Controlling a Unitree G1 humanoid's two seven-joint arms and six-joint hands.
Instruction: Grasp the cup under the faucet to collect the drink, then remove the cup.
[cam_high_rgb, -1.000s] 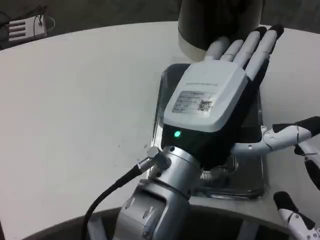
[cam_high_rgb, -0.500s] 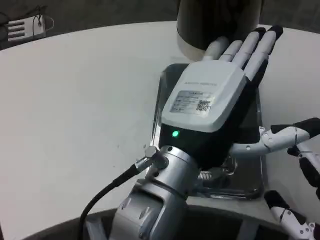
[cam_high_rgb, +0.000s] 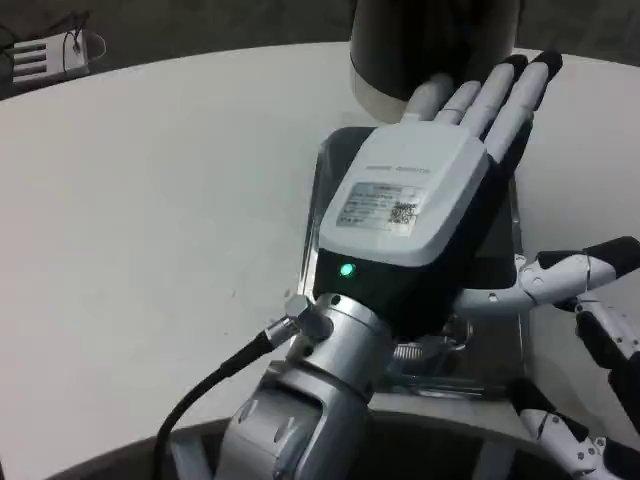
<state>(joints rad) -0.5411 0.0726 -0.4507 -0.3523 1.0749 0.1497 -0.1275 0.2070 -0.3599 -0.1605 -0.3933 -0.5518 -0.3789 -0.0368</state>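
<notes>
Nearest the camera, the left forearm rises from the bottom edge, a black cable plugged in at the wrist. Above it the left hand lies back-up over a shiny metal tray on the white bench, green light lit, fingers stretched straight toward the dispenser and lying close together; the thumb juts out to the right. What sits under the palm is hidden, so I cannot tell whether this hand holds anything. At the lower right the right hand shows partly, fingers spread and nothing seen in them; it is moving slowly left, toward the tray. The cup is only partly visible: judging by the task it should stand under the faucet, on or near the tray, but the left hand covers most of that area and the faucet cannot be made out. Far left corner, a small white item with wires lies well apart. Risks from here: with the view blocked, fingers closing blind could clip the cup and tip it, or close on air. Fingertips point toward the dispenser, so a further push could jam them there. If the cup fills, a tilted lift would likely spill.
</notes>
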